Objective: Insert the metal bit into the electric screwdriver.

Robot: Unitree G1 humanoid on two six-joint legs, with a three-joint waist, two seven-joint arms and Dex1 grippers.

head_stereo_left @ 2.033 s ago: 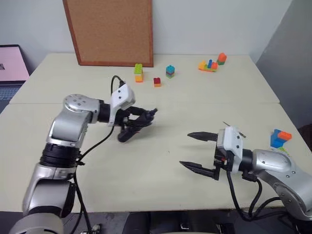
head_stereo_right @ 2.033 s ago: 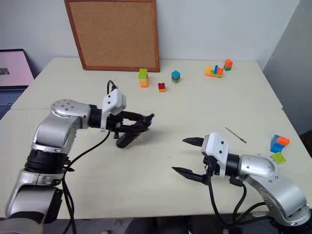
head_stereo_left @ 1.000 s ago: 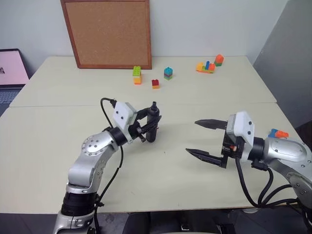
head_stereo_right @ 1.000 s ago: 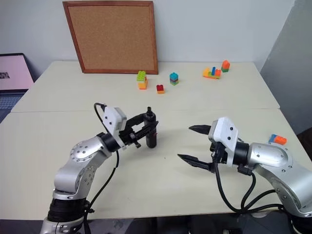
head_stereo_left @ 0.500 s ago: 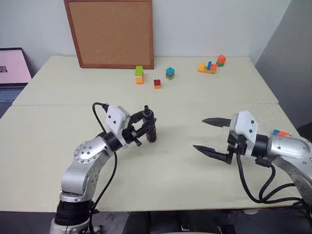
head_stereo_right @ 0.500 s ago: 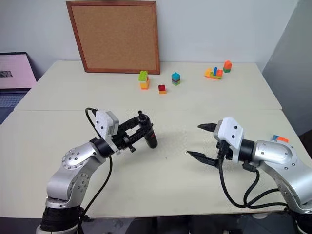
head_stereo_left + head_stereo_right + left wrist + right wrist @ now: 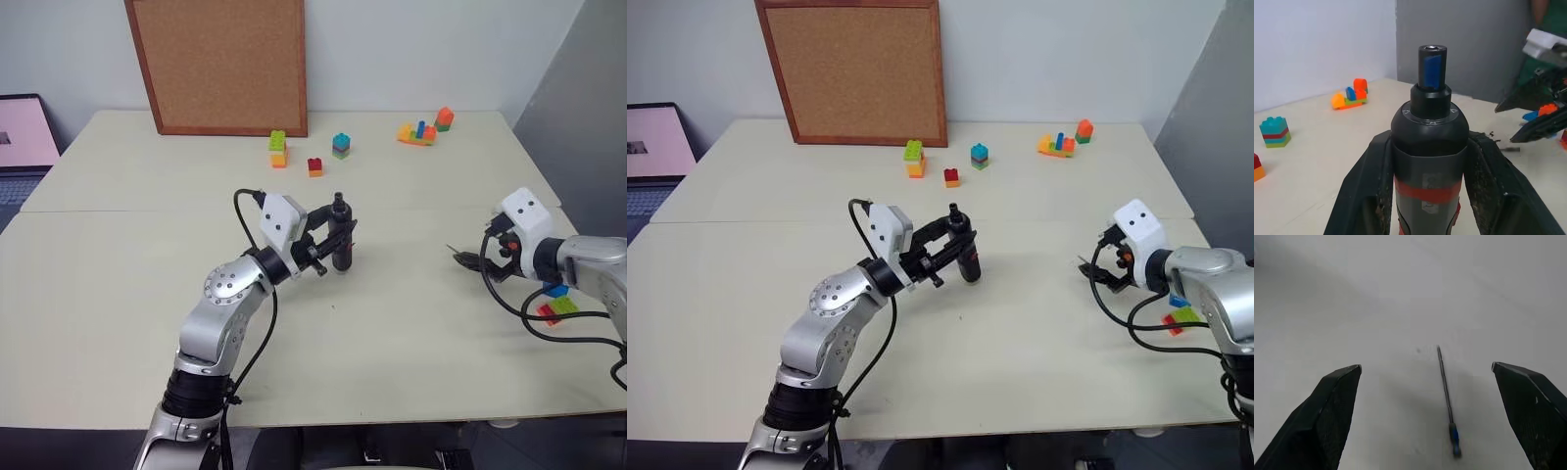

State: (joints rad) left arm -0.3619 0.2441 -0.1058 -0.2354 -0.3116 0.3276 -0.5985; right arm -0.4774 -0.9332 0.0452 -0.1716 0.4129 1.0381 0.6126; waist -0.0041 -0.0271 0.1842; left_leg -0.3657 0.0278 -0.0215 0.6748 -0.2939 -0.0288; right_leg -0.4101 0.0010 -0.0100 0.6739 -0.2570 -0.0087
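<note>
screwdriver (image 7: 341, 243): table (image 7: 118, 294) centre | bit (image 7: 1446, 396): right | blocks (image 7: 312, 153): behind

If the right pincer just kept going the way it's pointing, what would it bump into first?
Probably the table, with the metal bit lying between its open fingers. The right pincer points down at it, and nothing else stands in the way, though depth is hard to judge.
</note>
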